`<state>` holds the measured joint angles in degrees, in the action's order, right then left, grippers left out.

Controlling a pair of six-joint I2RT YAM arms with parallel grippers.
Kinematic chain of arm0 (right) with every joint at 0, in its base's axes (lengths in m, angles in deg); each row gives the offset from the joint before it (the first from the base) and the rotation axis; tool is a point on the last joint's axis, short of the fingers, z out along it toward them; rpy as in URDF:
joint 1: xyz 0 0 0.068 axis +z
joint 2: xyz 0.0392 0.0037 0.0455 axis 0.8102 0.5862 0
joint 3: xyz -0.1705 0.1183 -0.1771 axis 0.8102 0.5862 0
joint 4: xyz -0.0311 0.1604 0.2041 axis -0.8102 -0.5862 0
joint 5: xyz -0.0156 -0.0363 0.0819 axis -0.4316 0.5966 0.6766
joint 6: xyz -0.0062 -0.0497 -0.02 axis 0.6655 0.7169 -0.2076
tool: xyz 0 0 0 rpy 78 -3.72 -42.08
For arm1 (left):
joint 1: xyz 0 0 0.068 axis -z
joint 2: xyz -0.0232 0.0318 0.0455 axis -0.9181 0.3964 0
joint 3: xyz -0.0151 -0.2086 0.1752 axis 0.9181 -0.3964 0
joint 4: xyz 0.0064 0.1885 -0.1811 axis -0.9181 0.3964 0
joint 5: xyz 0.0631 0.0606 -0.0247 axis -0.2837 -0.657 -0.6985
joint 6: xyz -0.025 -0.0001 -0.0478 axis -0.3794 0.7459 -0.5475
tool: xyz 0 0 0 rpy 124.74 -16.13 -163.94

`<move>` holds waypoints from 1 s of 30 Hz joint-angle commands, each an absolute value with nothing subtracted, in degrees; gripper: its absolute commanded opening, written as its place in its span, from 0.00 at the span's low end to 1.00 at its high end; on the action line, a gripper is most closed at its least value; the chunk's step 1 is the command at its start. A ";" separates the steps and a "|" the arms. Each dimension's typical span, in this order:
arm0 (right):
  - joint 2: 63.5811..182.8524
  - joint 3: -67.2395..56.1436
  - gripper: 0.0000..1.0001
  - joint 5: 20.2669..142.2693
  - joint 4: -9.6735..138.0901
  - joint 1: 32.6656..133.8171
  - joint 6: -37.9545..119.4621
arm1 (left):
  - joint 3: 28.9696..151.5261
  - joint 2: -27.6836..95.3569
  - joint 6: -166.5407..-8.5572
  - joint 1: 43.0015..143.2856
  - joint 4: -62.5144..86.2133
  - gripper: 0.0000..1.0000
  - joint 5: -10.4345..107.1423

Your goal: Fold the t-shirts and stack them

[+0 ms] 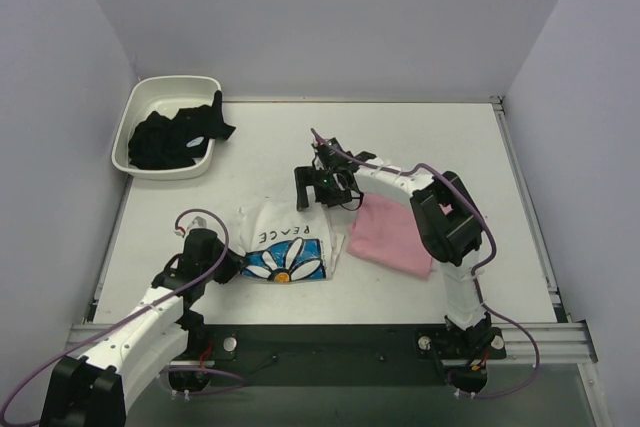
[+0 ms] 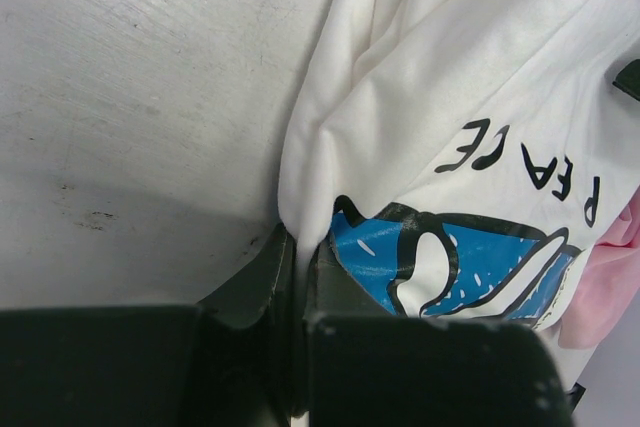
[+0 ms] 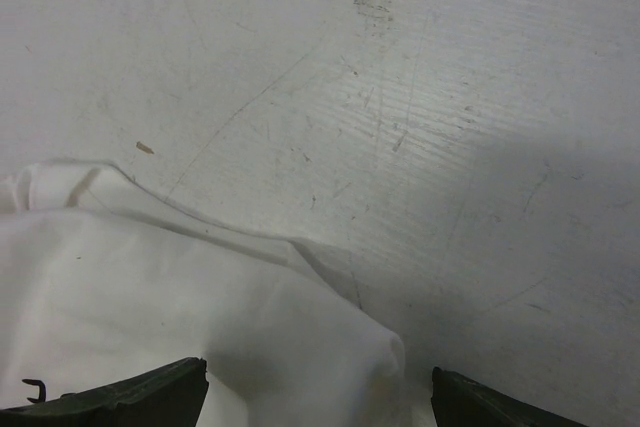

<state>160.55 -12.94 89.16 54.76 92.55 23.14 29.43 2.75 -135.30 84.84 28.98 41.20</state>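
Observation:
The white daisy-print t-shirt point(image 1: 287, 247) lies folded near the table's front, "PEACE" lettering showing. The pink t-shirt point(image 1: 392, 232) lies folded to its right, touching it. My left gripper point(image 1: 228, 265) is at the white shirt's left edge. In the left wrist view the left gripper point(image 2: 298, 277) is shut on a fold of the white shirt point(image 2: 420, 97), with pink cloth point(image 2: 610, 282) at the far right. My right gripper point(image 1: 325, 189) hovers open over the white shirt's far right corner. In the right wrist view the right gripper point(image 3: 315, 402) stands wide open above the white cloth point(image 3: 180, 317).
A white tub point(image 1: 132, 117) holding dark clothing point(image 1: 175, 137) stands at the back left. Walls close in the table on the left, back and right. The bare table surface point(image 1: 430, 142) stretches behind the shirts.

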 commanded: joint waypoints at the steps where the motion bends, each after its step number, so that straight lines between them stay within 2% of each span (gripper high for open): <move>1: 164.57 -11.21 0.95 91.73 51.97 94.72 21.82 | 28.45 4.05 -133.19 84.31 33.99 0.00 39.39; 5: 164.74 -10.95 0.87 91.73 51.80 94.98 21.90 | 28.45 3.34 -133.01 84.14 34.61 0.00 39.30; 8: 164.48 -10.34 0.72 91.73 51.80 94.98 21.99 | 28.45 3.17 -132.84 83.87 34.96 0.00 39.30; 9: 164.22 -10.07 0.61 91.73 51.80 94.90 22.08 | 28.36 3.17 -132.83 83.70 34.96 0.00 39.30; 11: 163.96 -9.46 0.47 91.38 51.71 94.90 22.08 | 28.19 3.17 -132.75 83.52 34.78 0.00 39.48; 12: 163.95 -9.28 0.34 91.12 51.62 94.90 21.99 | 28.19 3.17 -132.75 83.43 34.70 0.00 39.48; 13: 163.87 -9.11 0.26 91.03 51.53 94.90 21.99 | 28.01 3.25 -132.66 83.26 34.52 0.00 39.48; 14: 163.86 -9.02 0.10 91.03 51.45 94.90 21.99 | 27.84 3.25 -132.57 83.08 34.26 0.00 39.65; 15: 163.95 -9.02 0.00 90.25 51.27 94.98 21.82 | 27.75 3.34 -132.57 82.99 34.08 0.00 39.74; 23: 160.36 -9.89 0.00 86.99 49.34 96.21 22.43 | 30.99 1.15 -131.96 82.82 36.62 0.00 40.09; 30: 151.75 -12.96 0.00 84.88 46.18 96.30 22.69 | 40.22 1.15 -129.85 82.82 40.40 0.00 40.09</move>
